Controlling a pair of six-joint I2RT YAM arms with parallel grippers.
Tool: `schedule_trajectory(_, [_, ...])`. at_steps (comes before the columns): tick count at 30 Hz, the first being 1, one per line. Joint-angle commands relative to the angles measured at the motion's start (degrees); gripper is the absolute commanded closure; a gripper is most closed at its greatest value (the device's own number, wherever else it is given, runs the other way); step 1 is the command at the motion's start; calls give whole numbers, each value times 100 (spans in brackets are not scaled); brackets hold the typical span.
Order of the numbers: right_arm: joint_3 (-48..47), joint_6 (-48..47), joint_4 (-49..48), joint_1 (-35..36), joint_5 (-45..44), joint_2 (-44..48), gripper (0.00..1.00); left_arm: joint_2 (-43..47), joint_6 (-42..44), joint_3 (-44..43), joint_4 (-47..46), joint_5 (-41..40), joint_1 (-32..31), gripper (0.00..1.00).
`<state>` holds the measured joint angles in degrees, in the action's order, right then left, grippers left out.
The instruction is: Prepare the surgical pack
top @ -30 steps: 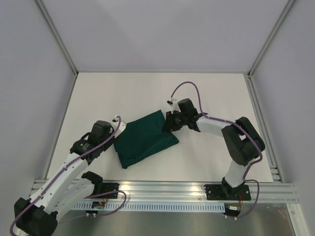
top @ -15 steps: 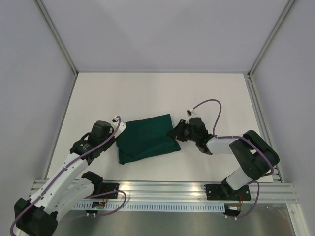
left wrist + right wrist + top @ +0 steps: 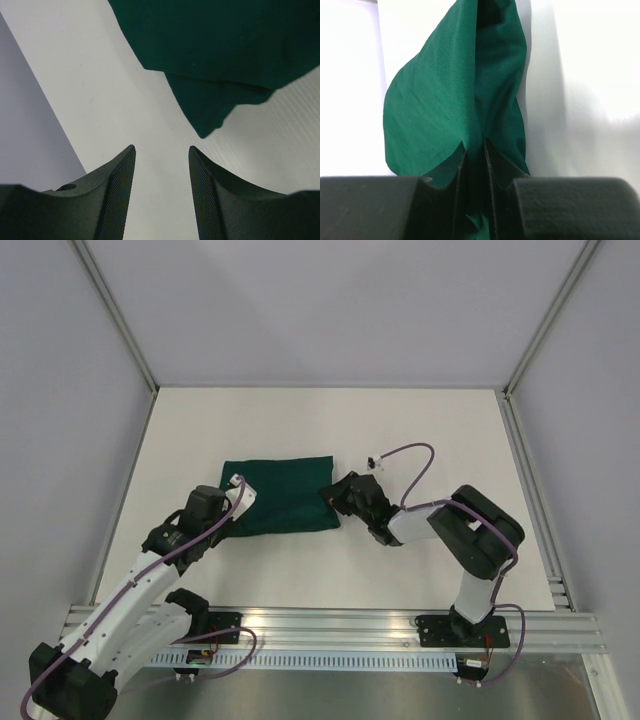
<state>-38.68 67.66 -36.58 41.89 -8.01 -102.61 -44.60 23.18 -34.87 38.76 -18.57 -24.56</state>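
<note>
Though wrist views crop it, green cloth pinched by right pincer, left pincer parted, empty.

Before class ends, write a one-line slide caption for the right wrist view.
Right claw pinching a fold of the green cloth, with the white table on either side.

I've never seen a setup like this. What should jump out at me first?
A dark green cloth, folded into a bundle, lies mid-table, stark against the white table. The right arm has its jaws pinched on the cloth's right edge, while the left arm holds its jaws open and empty just short of the near left corner.
</note>
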Motion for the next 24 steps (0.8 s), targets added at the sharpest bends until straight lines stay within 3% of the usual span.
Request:
schedule_trajectory(1, [-780,-156,464,21,-684,-391,99,92,-138,-28,-88,-42,56,44])
schedule_trajectory(9, [-1204,-208,529,30,-597,-726,99,109,-121,-20,-62,-15,65,44])
schedule_trajectory(12, [-1177,-735,669,30,-421,-515,80,127,-112,-11,-53,11,74,44])
schedule_trajectory(13, [-1186,-945,756,39,-368,-280,69,127,-112,-11,-53,28,74,44])
schedule_trajectory(16, [-1186,-1666,1292,30,-359,317,57,127,-121,-11,-44,55,74,44])
schedule_trajectory(19, [-1203,-2299,1793,39,-403,941,51,179,-112,-11,-27,99,74,44])
schedule_trajectory(24, [-1563,-3249,2865,423,-789,1419,52,197,-112,-11,-18,134,74,44])
